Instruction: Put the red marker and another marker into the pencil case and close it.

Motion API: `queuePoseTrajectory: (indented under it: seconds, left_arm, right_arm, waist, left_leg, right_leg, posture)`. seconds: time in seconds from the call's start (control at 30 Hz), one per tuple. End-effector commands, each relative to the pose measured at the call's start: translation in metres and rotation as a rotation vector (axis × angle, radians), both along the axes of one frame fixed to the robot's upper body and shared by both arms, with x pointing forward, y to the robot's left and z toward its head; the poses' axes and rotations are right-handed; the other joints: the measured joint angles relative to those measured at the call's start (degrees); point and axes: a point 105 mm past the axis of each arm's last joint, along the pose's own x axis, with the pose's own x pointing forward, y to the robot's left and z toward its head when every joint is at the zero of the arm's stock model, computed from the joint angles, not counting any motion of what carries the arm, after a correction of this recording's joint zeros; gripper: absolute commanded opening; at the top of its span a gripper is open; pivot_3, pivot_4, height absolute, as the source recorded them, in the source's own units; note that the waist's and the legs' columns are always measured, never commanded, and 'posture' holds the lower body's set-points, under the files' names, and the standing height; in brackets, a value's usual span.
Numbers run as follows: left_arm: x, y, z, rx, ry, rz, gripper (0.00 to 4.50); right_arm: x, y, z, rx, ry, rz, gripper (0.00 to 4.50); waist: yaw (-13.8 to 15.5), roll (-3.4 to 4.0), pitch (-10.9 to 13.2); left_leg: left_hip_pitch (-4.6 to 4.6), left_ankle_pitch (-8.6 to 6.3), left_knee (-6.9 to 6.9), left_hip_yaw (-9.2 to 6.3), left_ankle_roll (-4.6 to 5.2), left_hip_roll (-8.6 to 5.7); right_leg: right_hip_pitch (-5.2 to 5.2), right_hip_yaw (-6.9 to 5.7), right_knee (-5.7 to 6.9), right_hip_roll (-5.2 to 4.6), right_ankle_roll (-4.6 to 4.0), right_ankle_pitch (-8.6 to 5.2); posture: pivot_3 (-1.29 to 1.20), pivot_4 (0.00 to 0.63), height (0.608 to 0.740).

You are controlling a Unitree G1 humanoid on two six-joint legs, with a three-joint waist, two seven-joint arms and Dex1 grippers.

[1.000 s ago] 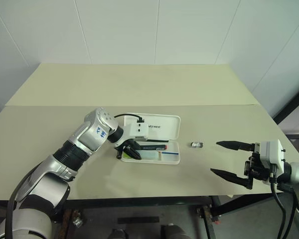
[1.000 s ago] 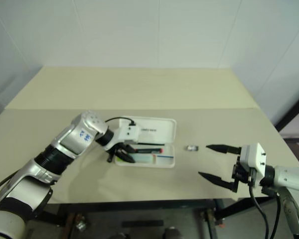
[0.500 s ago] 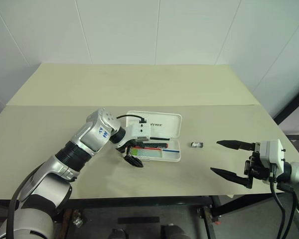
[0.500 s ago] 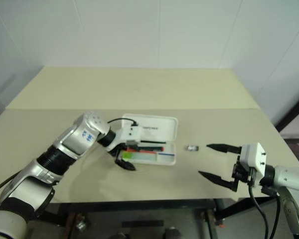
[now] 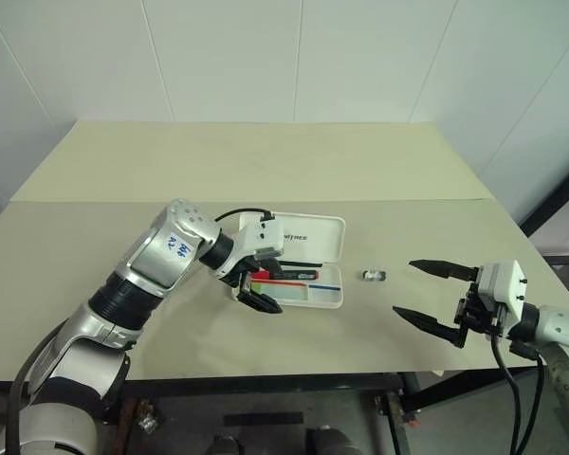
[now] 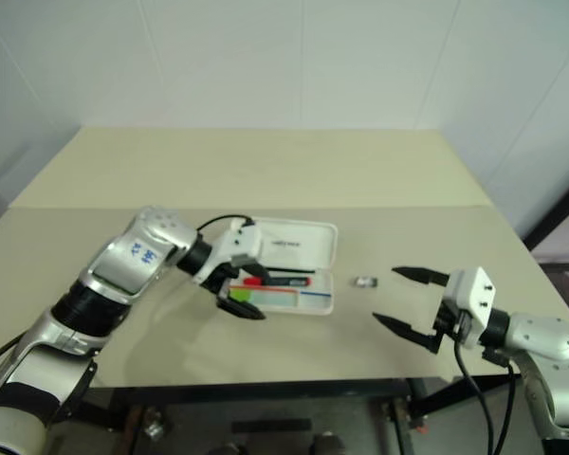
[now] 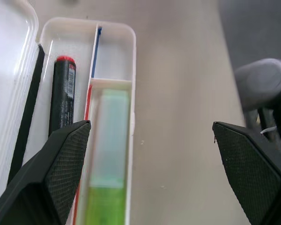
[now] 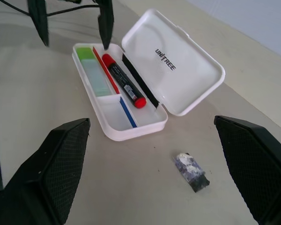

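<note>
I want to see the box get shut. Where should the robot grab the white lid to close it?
Probably the lid's long free edge, the one farthest from the hinge. The pencil case lies open with the lid flat on the table behind the tray, so the open right pincer could come from behind it, nip or hook that rim, and swing it over the red marker and the flat green-and-pale-blue piece.

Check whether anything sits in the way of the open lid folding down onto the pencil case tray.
The left claw, open, hangs over the tray's left end, above the flat green-and-pale-blue piece. The red marker lies inside the pencil case. Nothing else visible blocks the lid.
</note>
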Motion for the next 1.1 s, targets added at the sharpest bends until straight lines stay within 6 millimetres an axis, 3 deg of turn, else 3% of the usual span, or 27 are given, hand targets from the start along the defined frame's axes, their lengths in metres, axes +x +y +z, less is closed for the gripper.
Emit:
queuePoseTrajectory:
  seconds: [0.03,0.23,0.4,0.63,0.73,0.97,1.1]
  left_arm:
    - [-0.007,0.006,0.018,-0.094,-0.023,-0.023,4.47]
    - [-0.009,0.030,0.028,-0.285,-0.068,-0.074,4.47]
    - [-0.002,0.061,0.023,-0.371,-0.082,-0.032,4.47]
    - [-0.013,0.082,0.018,-0.450,-0.097,-0.038,4.47]
    - [-0.020,0.093,0.016,-0.495,-0.028,-0.030,4.47]
    - [-0.031,0.114,0.031,-0.689,-0.020,-0.063,4.47]
    - [-0.033,0.122,0.020,-0.624,-0.013,-0.053,4.47]
  right_arm:
    - [0.009,0.000,0.001,0.008,-0.030,-0.001,4.50]
    - [0.053,-0.004,-0.015,-0.048,0.039,-0.073,4.50]
    - [0.077,-0.004,-0.028,-0.125,0.130,-0.020,4.50]
    - [0.087,-0.001,-0.041,-0.193,0.226,0.065,4.50]
    - [0.093,0.005,-0.044,-0.212,0.237,0.100,4.50]
    - [0.106,0.020,-0.046,-0.220,0.249,0.129,4.50]
    - [0.109,0.020,-0.053,-0.234,0.271,0.108,4.50]
  waist:
    - [0.0,0.00,0.0]
    - [-0.8,0.04,0.0]
    - [-1.4,0.06,0.0]
    - [-1.6,0.07,0.0]
    - [-2.1,0.08,0.0]
    - [-3.1,0.08,0.0]
    - [-3.3,0.09,0.0]
  left_leg:
    - [0.01,0.00,0.00,0.00,0.00,0.00]
    - [0.08,0.03,-0.01,0.05,0.00,0.03]
    - [0.08,0.04,-0.02,0.05,0.01,0.03]
    - [0.05,0.03,-0.17,0.03,0.00,0.09]
    - [0.08,0.03,-0.12,0.04,0.00,0.08]
    - [0.10,0.08,-0.09,-0.04,-0.05,0.10]
    - [0.10,0.08,-0.13,-0.13,-0.05,0.10]
  right_leg:
    - [0.00,0.00,0.00,0.00,0.00,0.00]
    - [0.00,-0.02,0.02,-0.05,-0.09,0.05]
    - [0.00,-0.07,-0.01,-0.06,-0.10,0.06]
    - [-0.07,-0.11,-0.04,-0.09,-0.13,0.04]
    - [-0.06,-0.08,0.02,-0.10,-0.12,0.04]
    - [-0.05,-0.15,0.14,-0.10,-0.12,0.06]
    - [-0.05,-0.16,0.11,-0.13,-0.12,0.06]
  posture:
    - [0.00,0.150,0.740]
    - [0.00,0.150,0.740]
    - [0.00,0.150,0.740]
    - [0.00,0.150,0.740]
    - [0.00,0.150,0.740]
    - [0.00,0.150,0.740]
    - [0.00,0.150,0.740]
